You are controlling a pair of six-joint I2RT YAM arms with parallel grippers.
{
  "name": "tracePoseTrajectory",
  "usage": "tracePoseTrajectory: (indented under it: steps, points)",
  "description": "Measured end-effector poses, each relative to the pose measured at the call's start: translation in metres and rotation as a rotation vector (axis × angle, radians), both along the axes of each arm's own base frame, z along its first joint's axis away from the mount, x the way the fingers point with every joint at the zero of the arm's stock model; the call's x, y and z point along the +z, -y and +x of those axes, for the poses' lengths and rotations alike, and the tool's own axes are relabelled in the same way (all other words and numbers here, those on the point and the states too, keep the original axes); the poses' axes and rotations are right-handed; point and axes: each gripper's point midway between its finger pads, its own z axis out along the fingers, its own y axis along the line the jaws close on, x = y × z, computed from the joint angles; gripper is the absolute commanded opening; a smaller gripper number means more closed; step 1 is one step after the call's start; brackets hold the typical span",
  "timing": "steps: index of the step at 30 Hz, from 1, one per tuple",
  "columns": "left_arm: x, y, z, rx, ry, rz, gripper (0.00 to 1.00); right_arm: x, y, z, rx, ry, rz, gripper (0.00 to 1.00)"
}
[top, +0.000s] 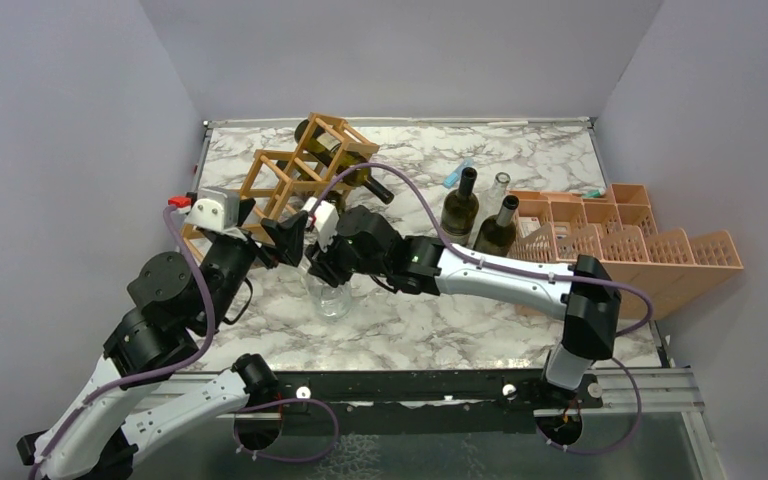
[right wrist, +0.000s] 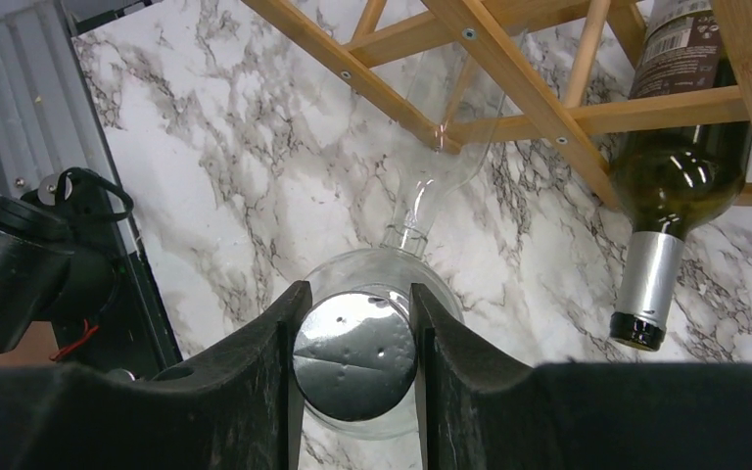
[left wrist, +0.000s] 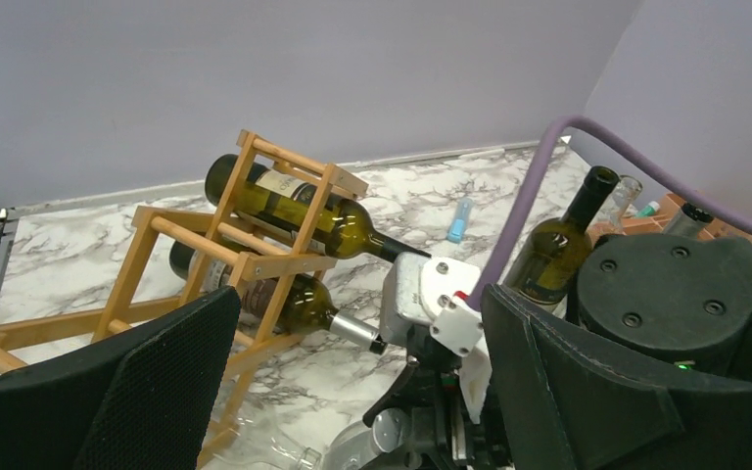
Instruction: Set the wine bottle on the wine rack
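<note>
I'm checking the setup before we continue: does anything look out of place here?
A small blue object lies loose on the table beside the standing bottles. The wine rack sits skewed to the table's edges.

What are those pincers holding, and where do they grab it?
Right pincer clamps the clear glass bottle by its silver cap; left pincer is open, holding nothing.

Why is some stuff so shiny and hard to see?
Right wrist view: light glares off the silver cap held in the right gripper, and the clear glass almost disappears against the marble. Left wrist view: bright streaks shine on the green bottle.
</note>
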Motion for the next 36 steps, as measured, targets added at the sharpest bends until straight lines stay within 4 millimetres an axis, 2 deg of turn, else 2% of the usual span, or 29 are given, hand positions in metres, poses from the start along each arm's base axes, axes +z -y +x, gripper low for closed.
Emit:
tracePoseTrajectory:
  steps: [5, 10, 12, 17, 22, 28, 36]
  points:
    - [-0.006, 0.006, 0.003, -0.005, -0.022, 0.002, 0.99, 0.001, 0.015, -0.005, -0.016, 0.029, 0.040, 0.01]
    - [-0.016, 0.012, 0.006, -0.010, -0.049, 0.003, 0.99, 0.000, 0.053, -0.013, -0.073, 0.044, 0.084, 0.01]
    - [-0.026, 0.017, 0.009, -0.015, -0.068, 0.007, 0.99, -0.001, 0.069, -0.015, -0.105, 0.041, 0.090, 0.01]
    - [-0.059, 0.034, 0.017, -0.034, -0.135, 0.026, 0.99, -0.011, 0.107, -0.025, -0.182, 0.000, 0.092, 0.01]
    - [-0.107, 0.056, 0.028, -0.045, -0.234, 0.054, 0.99, -0.027, 0.137, -0.038, -0.234, -0.079, 0.055, 0.01]
    - [-0.161, 0.079, 0.036, -0.059, -0.353, 0.093, 0.99, -0.058, 0.165, -0.055, -0.286, -0.192, -0.038, 0.01]
    - [-0.203, 0.092, 0.043, -0.046, -0.450, 0.108, 0.99, -0.125, 0.205, -0.077, -0.345, -0.303, -0.222, 0.01]
